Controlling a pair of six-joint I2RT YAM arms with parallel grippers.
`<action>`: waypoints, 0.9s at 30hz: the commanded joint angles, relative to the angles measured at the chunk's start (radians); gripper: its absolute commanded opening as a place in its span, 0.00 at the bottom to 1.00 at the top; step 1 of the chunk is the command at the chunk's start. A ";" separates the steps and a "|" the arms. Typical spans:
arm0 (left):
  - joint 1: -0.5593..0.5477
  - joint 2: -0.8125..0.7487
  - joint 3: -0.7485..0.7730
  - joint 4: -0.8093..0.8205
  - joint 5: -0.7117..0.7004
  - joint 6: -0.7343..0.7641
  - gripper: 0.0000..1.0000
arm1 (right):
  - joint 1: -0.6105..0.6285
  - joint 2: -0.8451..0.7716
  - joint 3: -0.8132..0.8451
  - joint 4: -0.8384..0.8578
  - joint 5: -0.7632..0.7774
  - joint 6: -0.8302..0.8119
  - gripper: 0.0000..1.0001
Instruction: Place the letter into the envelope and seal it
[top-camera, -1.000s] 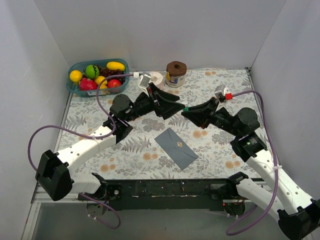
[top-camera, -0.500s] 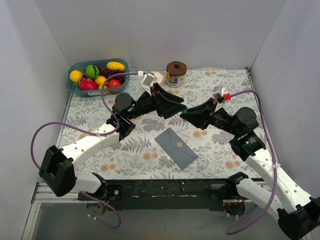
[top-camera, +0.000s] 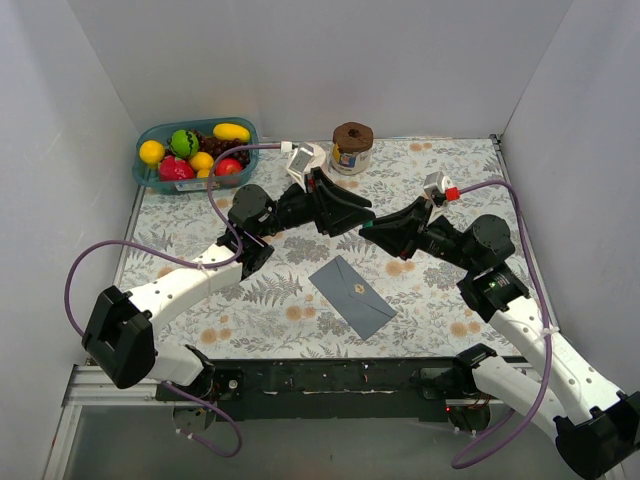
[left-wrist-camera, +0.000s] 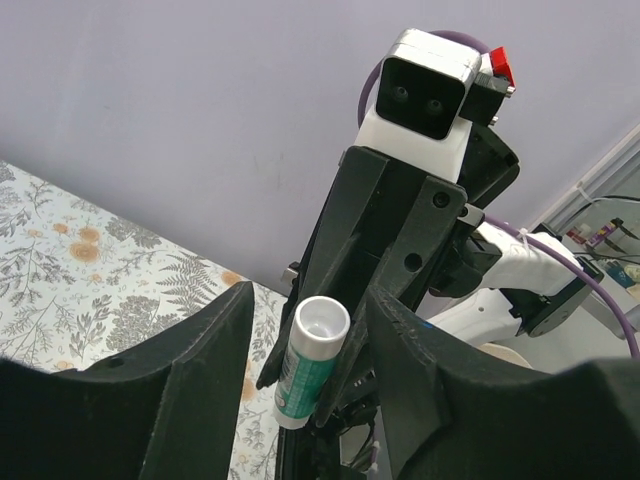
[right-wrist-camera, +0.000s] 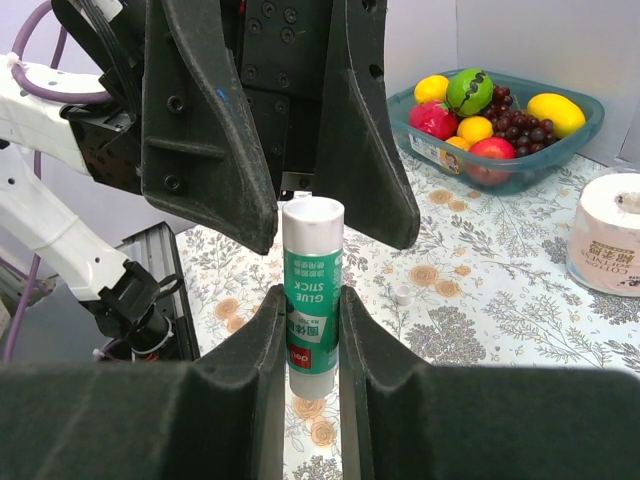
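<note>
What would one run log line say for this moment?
right pincer: shut on glue stick | left pincer: open, astride its top | envelope: flat on table, untouched | letter: not seen

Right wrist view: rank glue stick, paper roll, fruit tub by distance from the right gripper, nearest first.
1. Glue stick: upright, clamped between the right gripper's jaws.
2. Paper roll: on the table, at the right edge of the view.
3. Fruit tub: farthest, at the back by the wall.
</note>
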 joint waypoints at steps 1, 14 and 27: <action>-0.004 -0.006 0.034 0.008 0.025 0.009 0.46 | -0.002 0.005 0.004 0.062 -0.011 0.003 0.01; -0.009 0.006 0.055 -0.037 0.019 0.030 0.00 | -0.002 0.006 0.006 0.041 0.008 -0.001 0.01; -0.199 0.047 0.305 -0.638 -0.800 0.331 0.00 | 0.001 0.040 0.081 -0.180 0.355 -0.021 0.01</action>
